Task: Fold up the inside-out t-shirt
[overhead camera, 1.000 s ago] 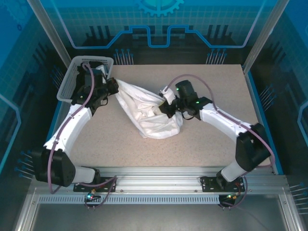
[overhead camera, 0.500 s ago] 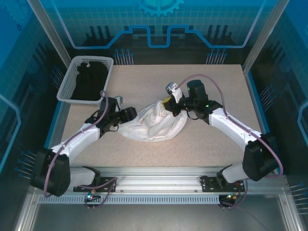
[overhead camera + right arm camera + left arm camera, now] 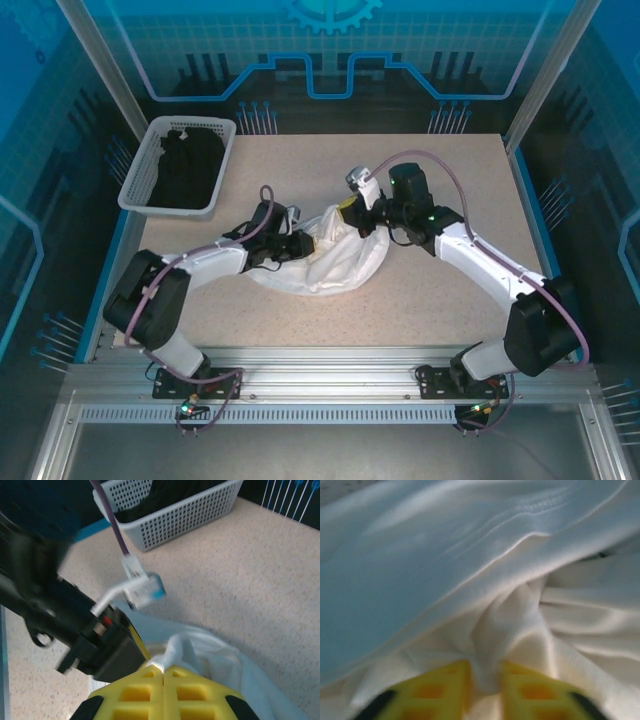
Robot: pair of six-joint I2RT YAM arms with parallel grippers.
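Note:
The inside-out t-shirt (image 3: 335, 262) lies as a white wrinkled heap in the middle of the table. My left gripper (image 3: 303, 243) is at its left upper edge, and in the left wrist view the gripper (image 3: 485, 670) is closing on a raised fold of the t-shirt (image 3: 470, 555). Just to the right, my right gripper (image 3: 350, 218) holds the heap's top edge. The right wrist view shows that gripper (image 3: 164, 669) shut on a thin rolled edge of the t-shirt (image 3: 215, 660), with the left gripper's black body close beside it. The right gripper stands well above the left.
A white mesh basket (image 3: 215, 130) with a black garment (image 3: 185, 165) stands at the table's back left corner; its wall (image 3: 175, 515) also appears in the right wrist view. Bare speckled tabletop (image 3: 450, 170) surrounds the heap.
My left gripper has come down from near the basket and across to the right, letting go and shutting again on cloth below the right gripper. The shirt has sunk from stretched into a heap.

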